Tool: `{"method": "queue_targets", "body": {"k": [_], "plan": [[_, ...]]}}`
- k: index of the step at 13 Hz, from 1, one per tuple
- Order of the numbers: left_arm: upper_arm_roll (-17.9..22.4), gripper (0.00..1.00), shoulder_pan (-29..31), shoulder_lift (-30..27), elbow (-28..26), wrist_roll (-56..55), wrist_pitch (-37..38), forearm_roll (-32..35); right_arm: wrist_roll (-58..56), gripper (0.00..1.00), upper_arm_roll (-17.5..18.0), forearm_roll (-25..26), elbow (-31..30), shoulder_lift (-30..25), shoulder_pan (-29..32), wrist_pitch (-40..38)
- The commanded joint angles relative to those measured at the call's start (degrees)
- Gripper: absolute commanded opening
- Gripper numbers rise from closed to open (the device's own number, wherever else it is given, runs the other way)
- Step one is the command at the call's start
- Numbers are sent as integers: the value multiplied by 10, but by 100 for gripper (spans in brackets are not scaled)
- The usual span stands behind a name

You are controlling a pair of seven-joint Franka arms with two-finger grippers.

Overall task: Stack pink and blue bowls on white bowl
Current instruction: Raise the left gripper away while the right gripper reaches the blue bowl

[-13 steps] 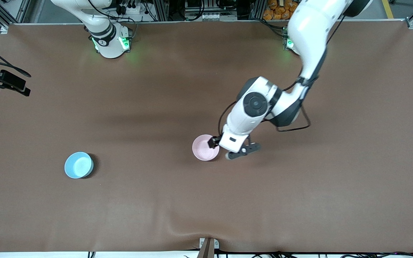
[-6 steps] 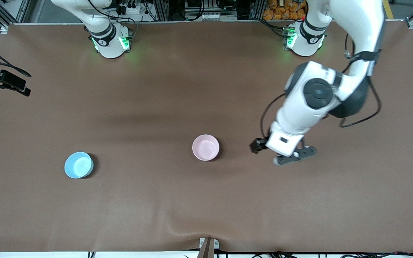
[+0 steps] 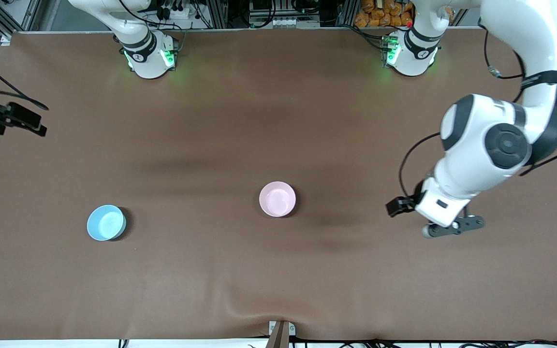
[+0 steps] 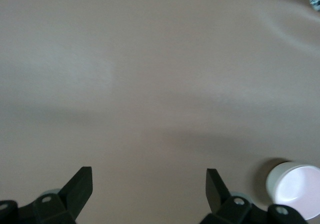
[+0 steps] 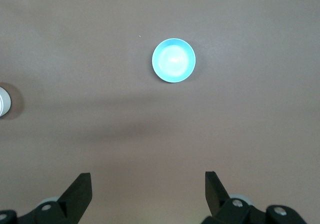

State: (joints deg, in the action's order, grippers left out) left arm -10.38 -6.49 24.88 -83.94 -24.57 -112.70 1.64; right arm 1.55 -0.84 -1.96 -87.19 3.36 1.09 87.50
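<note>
Brown table (image 3: 278,121) lies under both tools, spread wide, holding nothing.

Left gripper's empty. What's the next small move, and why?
Probably lower the open right gripper toward the blue bowl rim: it sits alone toward the right arm's end, unstacked, while the open left gripper hangs over bare table.
</note>
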Motion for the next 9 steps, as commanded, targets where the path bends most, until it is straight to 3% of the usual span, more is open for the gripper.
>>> {"method": "queue_targets", "body": {"k": [1, 6, 9], "plan": [[-3, 100, 14, -49, -11, 43, 63, 1, -2, 100, -2, 6, 6, 62, -20, 40], [-3, 100, 33, -149, -10, 78, 206, 0, -2, 100, -6, 7, 6, 163, 15, 58], [4, 100, 46, -215, -11, 122, 281, -1, -4, 100, -6, 35, 0, 223, 32, 144]]}}
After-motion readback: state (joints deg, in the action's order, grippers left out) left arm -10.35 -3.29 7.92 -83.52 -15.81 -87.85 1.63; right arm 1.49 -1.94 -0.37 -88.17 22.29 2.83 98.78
